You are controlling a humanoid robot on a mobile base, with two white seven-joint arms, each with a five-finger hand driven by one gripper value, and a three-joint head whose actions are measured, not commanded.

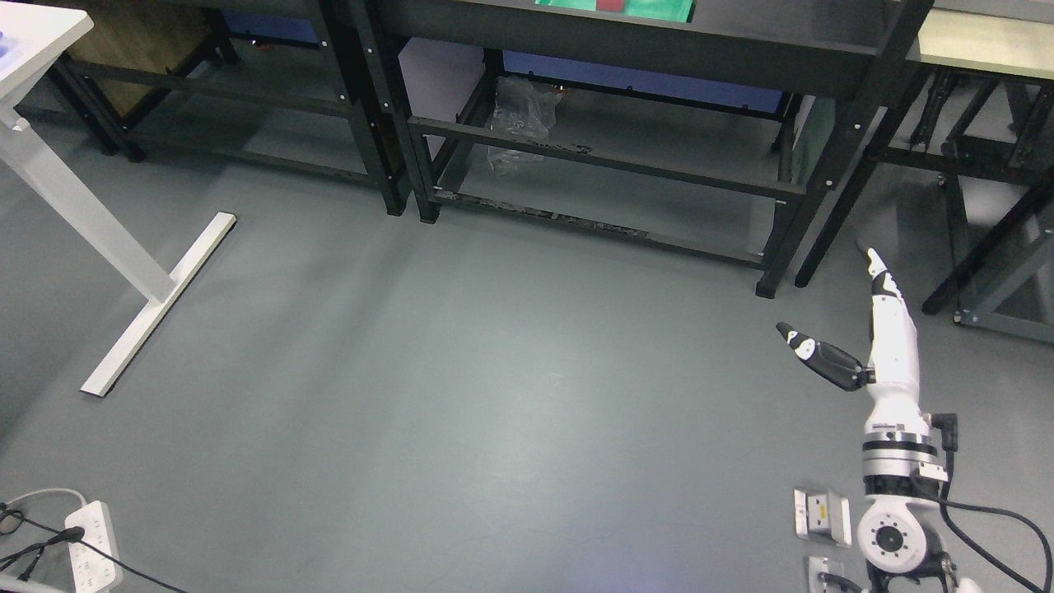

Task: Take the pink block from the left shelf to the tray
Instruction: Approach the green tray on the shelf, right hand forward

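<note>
- While my head cam looks down at the grey floor [461, 395], my right hand [865, 338] hangs at lower right, arm coming up from the bottom edge.
- Rt hand: fingers [879, 272] straight and pointing up-frame, thumb [811, 350] stuck out to the left; spread apart, holding nothing, above bare floor.
- Left hand: not in frame.
- Black shelf rack [609, 156] runs across the top centre; rt hand is near its front right leg but not touching.
- Green tray [650, 10] sits on the rack's top level, cut off by the top edge; a small pink/red thing [611, 4] shows on it, prob the pink block, but only a sliver is visible so can't say for sure.
- Crumpled clear plastic bag [519, 123] lies on the rack's lower level, left part.
- 2nd black rack [230, 91] at upper left, beside the first.
- White bench [49, 165] at far left, its foot flat on the floor.
- White power strip [90, 548] w/ cables at lower left corner.
- Floor socket plates [822, 517] just left of my arm base.
</note>
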